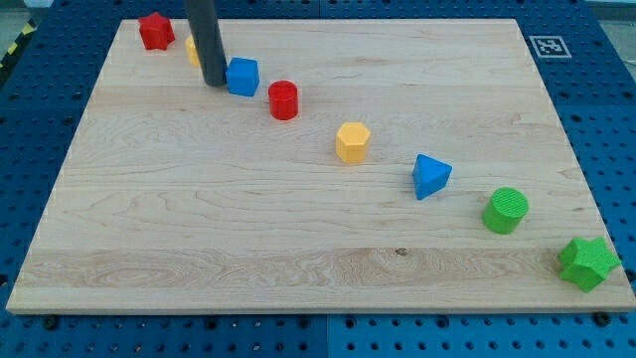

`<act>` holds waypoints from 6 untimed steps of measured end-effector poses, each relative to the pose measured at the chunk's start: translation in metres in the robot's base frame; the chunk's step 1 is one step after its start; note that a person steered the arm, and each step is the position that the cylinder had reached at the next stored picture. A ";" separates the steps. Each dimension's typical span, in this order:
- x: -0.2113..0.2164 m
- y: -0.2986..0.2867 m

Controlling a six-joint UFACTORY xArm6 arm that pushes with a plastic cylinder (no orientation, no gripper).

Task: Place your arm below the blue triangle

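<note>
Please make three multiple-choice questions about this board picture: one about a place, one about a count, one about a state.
1. Where is my tip?
A. just left of the blue cube
B. below the blue triangle
C. beside the green star

2. How many green blocks are there?
A. one
B. two
C. three

3. What lies directly below the blue triangle?
A. my tip
B. a red block
C. bare board

Answers:
1 A: the rod ends beside the cube, near the view's top left.
2 B: the green cylinder and the green star.
3 C: only wood shows there.
</note>
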State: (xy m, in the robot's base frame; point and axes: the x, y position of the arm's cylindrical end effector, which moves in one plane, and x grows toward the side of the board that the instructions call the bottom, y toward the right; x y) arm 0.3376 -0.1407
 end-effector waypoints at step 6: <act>0.195 0.239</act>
